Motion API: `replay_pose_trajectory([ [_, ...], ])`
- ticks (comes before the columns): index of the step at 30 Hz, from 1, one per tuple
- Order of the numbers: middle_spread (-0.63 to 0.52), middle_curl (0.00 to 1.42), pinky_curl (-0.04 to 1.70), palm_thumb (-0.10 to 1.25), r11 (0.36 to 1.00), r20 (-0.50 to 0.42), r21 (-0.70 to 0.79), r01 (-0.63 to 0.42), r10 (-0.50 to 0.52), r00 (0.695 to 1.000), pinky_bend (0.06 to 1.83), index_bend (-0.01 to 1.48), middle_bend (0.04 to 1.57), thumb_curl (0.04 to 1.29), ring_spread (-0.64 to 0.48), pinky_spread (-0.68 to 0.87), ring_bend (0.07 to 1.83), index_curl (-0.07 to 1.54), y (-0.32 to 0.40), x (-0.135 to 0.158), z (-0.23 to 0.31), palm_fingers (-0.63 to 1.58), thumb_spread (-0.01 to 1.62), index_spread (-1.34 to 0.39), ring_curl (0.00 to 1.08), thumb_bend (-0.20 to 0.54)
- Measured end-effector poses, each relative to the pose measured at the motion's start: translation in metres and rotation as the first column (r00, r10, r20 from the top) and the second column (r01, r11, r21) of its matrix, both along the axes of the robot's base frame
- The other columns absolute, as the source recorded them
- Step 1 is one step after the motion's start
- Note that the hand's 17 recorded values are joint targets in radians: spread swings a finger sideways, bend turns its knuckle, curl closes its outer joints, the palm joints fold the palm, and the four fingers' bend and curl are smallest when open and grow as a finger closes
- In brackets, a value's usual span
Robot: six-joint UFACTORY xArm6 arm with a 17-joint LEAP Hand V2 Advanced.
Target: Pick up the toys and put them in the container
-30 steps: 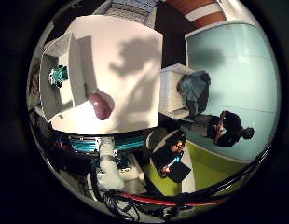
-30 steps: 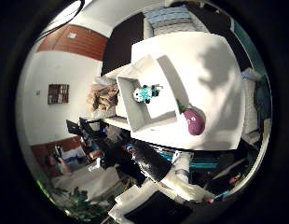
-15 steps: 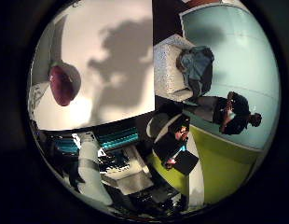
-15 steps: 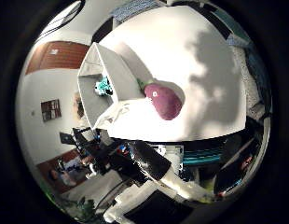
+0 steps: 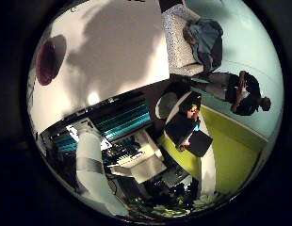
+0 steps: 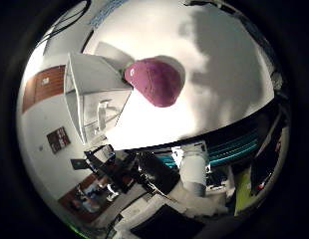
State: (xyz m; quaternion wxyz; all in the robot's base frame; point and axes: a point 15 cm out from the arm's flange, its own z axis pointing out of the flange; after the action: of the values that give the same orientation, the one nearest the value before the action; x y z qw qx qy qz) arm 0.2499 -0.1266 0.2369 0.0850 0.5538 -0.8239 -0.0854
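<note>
A rounded purple toy (image 6: 155, 81), smooth and egg-like, lies on the white worktop (image 6: 219, 94) just beside the white container (image 6: 94, 102), looming fairly close under the palm. The container's inside is largely hidden, perhaps holding something. The hand's fingers are out of view, so their pose cannot be told.

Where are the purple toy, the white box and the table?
toy (image 6: 155, 82), thumb side view, middle of its top.
box (image 6: 94, 94), thumb side view, its side wall.
table (image 6: 219, 74), thumb side view, bare top.
</note>
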Motion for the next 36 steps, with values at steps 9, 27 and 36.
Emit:
replay_pose_trajectory([
  [9,0.2,0.31,0.3,0.37,0.998,0.02,0.06,0.017,-0.019,1.0,0.62,0.15,0.2,0.27,0.26,0.56,0.4,0.28,0.041,0.016,-0.002,0.13,1.13,-0.11,0.25,-0.021],
  [27,0.15,0.34,0.27,0.39,0.999,0.11,0.032,-0.01,0.006,0.994,0.67,0.15,0.22,0.27,0.23,0.55,0.51,0.26,0.067,0.08,-0.042,0.17,1.13,-0.1,0.25,-0.02],
  [36,0.11,0.35,0.25,0.39,0.998,0.015,0.049,-0.03,0.03,0.999,0.67,0.16,0.25,0.27,0.21,0.56,0.54,0.27,0.08,0.048,-0.085,0.19,1.13,-0.11,0.25,-0.021],
])
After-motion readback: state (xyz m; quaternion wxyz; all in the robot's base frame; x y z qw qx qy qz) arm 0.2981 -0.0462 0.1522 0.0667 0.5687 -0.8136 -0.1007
